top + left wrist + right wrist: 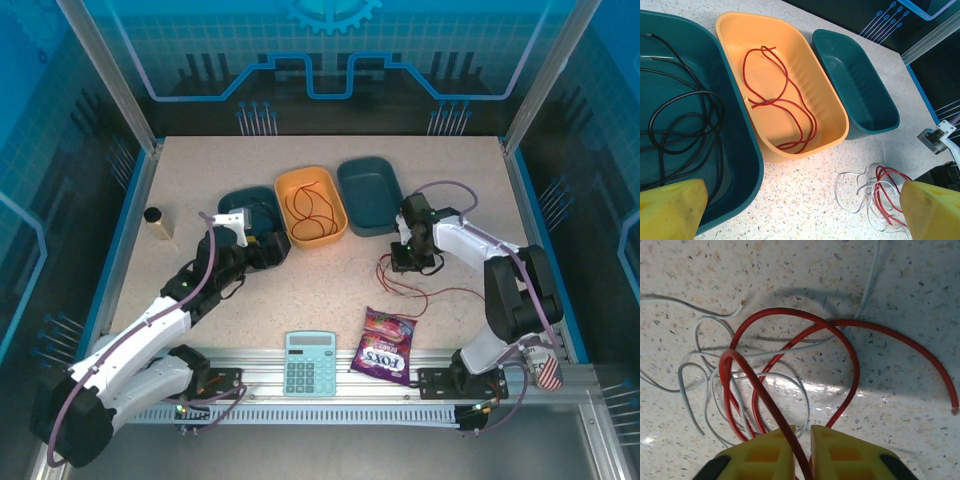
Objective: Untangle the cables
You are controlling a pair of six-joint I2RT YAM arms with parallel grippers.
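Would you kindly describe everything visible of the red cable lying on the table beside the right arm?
The red cable is a thin, glossy, plastic-sheathed wire lying in several loose loops on the speckled tabletop. Its loops cross over and under the white cable. One cut end lies free on the table; a strand runs between the yellow fingers of the right claw, which is closing on it.

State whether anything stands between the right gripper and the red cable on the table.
Nothing visible does: the right gripper is closing on the red cable; white cable loops cross it on the table.
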